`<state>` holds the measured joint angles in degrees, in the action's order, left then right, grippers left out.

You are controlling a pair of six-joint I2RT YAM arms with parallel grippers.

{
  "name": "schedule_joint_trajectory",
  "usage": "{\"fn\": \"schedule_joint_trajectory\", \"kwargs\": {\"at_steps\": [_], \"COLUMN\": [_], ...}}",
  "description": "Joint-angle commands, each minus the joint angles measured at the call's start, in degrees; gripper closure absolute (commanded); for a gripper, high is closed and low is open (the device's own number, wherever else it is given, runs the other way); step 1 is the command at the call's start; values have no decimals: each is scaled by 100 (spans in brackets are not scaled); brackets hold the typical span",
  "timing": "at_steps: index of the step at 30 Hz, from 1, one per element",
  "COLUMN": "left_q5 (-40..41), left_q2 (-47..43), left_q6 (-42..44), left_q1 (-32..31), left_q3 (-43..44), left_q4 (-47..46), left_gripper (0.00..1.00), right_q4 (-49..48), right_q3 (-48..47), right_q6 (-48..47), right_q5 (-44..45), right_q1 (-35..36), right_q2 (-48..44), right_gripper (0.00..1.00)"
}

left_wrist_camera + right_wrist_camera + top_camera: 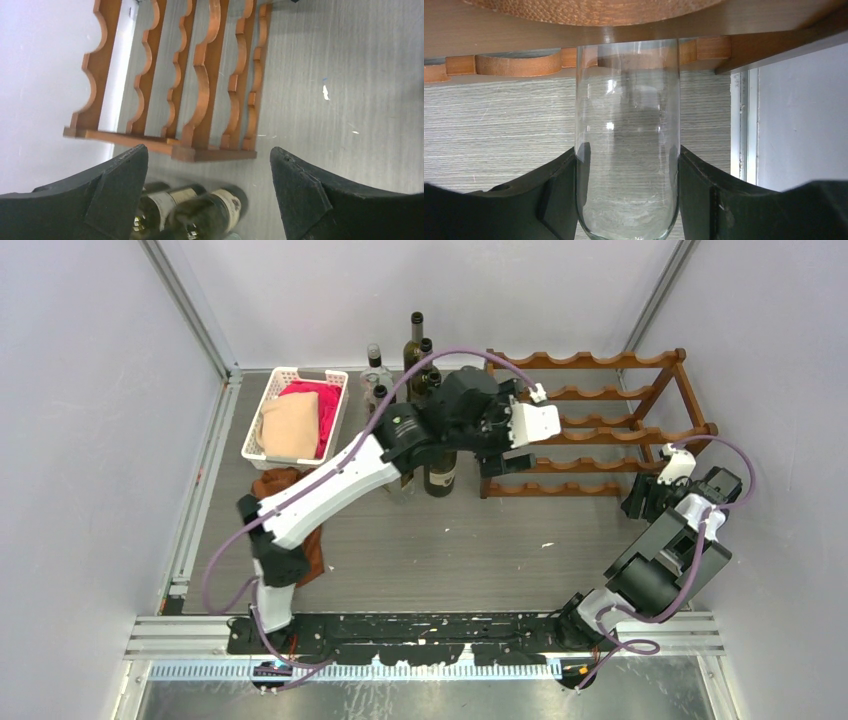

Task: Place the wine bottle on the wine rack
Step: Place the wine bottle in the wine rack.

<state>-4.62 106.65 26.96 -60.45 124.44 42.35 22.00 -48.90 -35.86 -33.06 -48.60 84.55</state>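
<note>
The reddish-brown wine rack (600, 425) stands at the back right; its left end shows in the left wrist view (200, 90). My right gripper (628, 175) is shut on a clear glass wine bottle (626, 125), whose far end reaches under a scalloped rail (514, 65) of the rack. In the top view the right gripper (645, 495) is at the rack's right front corner. My left gripper (210, 170) is open and empty, hovering above the rack's left end (500, 462). Dark labelled wine bottles (220, 207) stand below it.
Several upright bottles (415, 360) cluster left of the rack, one dark labelled bottle (440, 475) beneath the left arm. A white slotted basket (275, 390) with pink and tan cloths sits at the back left. A brown cloth (310, 550) lies by the left arm. A wall stands close to the right.
</note>
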Motion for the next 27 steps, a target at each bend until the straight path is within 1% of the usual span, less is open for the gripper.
{"fn": "schedule_joint_trajectory", "kwargs": {"at_steps": [1, 3, 4, 5, 8, 10, 13, 15, 16, 18, 21, 27], "left_q5": [-550, -711, -718, -719, -871, -994, -959, -953, -958, -909, -866, -953], "left_q2": [985, 1465, 1622, 1733, 1837, 1956, 2140, 2188, 2192, 2202, 2241, 2285], "left_q6": [1147, 1275, 1323, 1389, 1460, 1453, 1588, 1680, 1726, 1823, 1956, 1996], "left_q1": [206, 234, 241, 250, 376, 492, 584, 586, 587, 592, 602, 604], "left_q3": [1730, 2413, 2612, 2683, 2497, 2496, 2608, 2547, 2514, 2417, 2293, 2168], "left_q4": [1003, 1397, 1466, 1450, 1109, 991, 1028, 950, 890, 796, 789, 863], "left_gripper": [8, 7, 7, 7, 6, 9, 18, 26, 28, 35, 39, 60], "right_q4": [234, 244, 241, 262, 286, 301, 335, 340, 343, 346, 350, 375], "right_q3": [-242, -226, -233, -240, -275, -285, -324, -330, -330, -330, -305, -324], "right_q6": [-88, -97, -99, -97, -88, -88, -84, -79, -67, -38, -9, -5], "right_q5": [-363, -359, -347, -348, -328, -324, -309, -298, -298, -294, -289, -299], "right_q1": [71, 76, 77, 78, 70, 74, 74, 78, 78, 78, 70, 72], "right_q2": [-51, -70, -71, -64, -33, -1, 58, 75, 75, 74, 50, 38], "right_gripper": [83, 83, 83, 83, 83, 83, 83, 83, 83, 83, 83, 83]}}
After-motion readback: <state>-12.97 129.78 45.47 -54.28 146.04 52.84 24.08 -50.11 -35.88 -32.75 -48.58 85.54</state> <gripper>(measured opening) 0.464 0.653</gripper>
